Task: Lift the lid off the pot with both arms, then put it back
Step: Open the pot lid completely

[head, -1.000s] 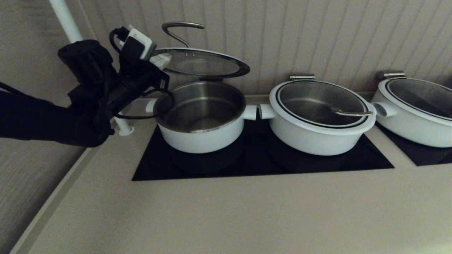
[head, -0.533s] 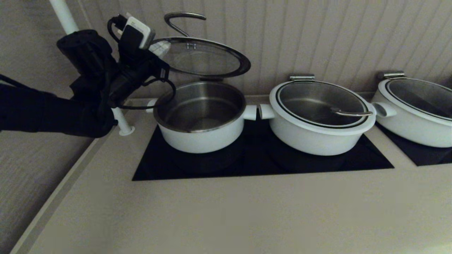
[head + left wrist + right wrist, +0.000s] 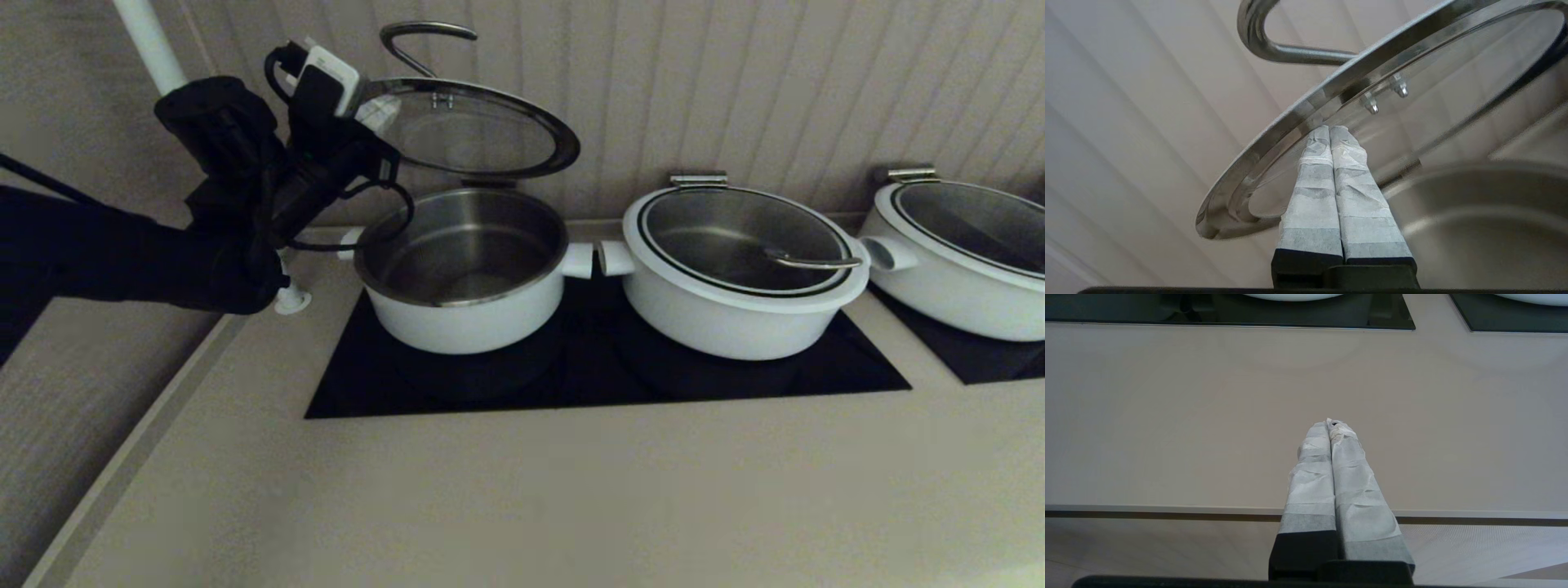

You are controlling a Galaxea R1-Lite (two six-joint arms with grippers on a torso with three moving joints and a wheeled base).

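The pot (image 3: 465, 306), white with a steel lining, stands open at the left of the black hob. The glass lid (image 3: 473, 131) with its steel loop handle (image 3: 418, 37) hangs tilted above the pot, its back edge low near the wall. My left gripper (image 3: 377, 110) is shut, fingers pressed together. Its tips (image 3: 1329, 130) touch the underside of the lid (image 3: 1453, 81) just inside the rim and prop up its left edge. The pot's inside (image 3: 1486, 228) shows below. My right gripper (image 3: 1331, 424) is shut and empty over the bare counter near its front edge, outside the head view.
Two wider white pots (image 3: 735, 310) (image 3: 963, 286) with lids on stand to the right. The black hob (image 3: 588, 380) is set into the beige counter (image 3: 522, 490). A white pole (image 3: 151, 41) rises at the left, behind my left arm. A ribbed wall is close behind.
My left arm has risen and shifted slightly right, pushing the lid's left edge higher. The lid now tilts more steeply. The right gripper has no earlier view.
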